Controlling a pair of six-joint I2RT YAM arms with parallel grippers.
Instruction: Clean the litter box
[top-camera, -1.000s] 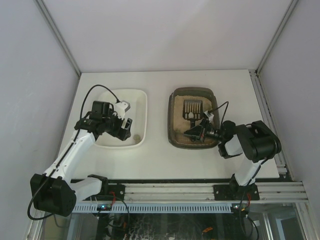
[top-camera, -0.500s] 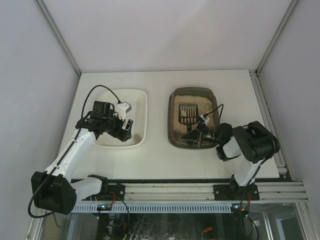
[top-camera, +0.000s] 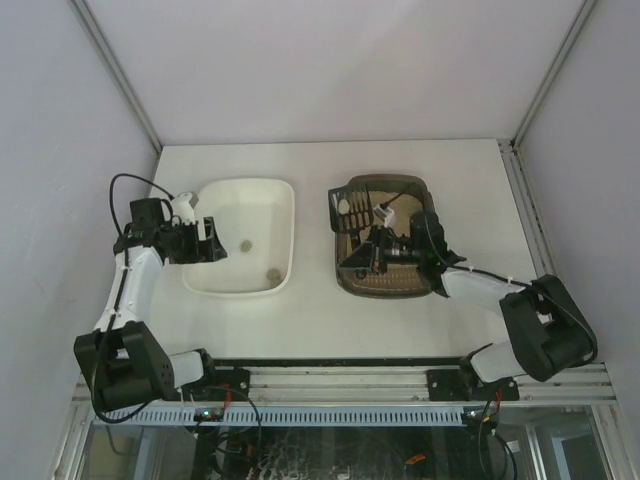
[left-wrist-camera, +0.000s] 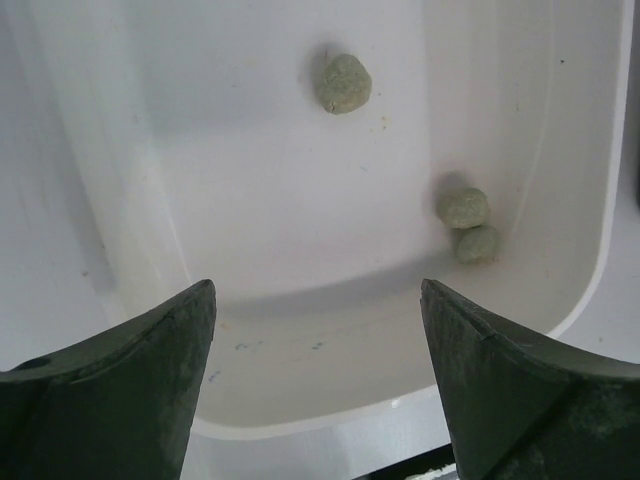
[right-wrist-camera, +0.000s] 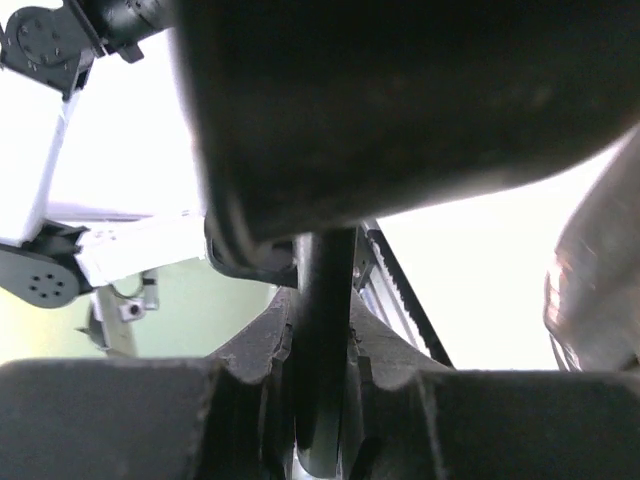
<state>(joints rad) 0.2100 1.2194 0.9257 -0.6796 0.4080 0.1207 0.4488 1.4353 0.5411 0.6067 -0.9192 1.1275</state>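
Note:
The litter box (top-camera: 406, 181), a dark brown tray of pale sand, stands right of centre. My right gripper (top-camera: 375, 249) hovers over it, shut on the handle of a black slotted scoop (top-camera: 353, 208) whose head sits raised at the box's far left corner. The right wrist view shows the jaws clamped on the scoop handle (right-wrist-camera: 320, 340), and the scoop head (right-wrist-camera: 400, 100) fills the top. My left gripper (top-camera: 212, 243) stands open at the left rim of the white tray (top-camera: 240, 183), nothing between its fingers (left-wrist-camera: 150, 380). Three greenish clumps (left-wrist-camera: 343, 82) lie in that tray.
Two of the clumps (left-wrist-camera: 463, 207) rest together near the tray's near right corner (top-camera: 272, 273). The white tray and the litter box stand side by side with a strip of table between them. Grey walls close in the table on three sides.
My left arm has swung left, from over the white tray to its left rim. My right arm has stretched out and carried the scoop from the box's middle to its far left corner.

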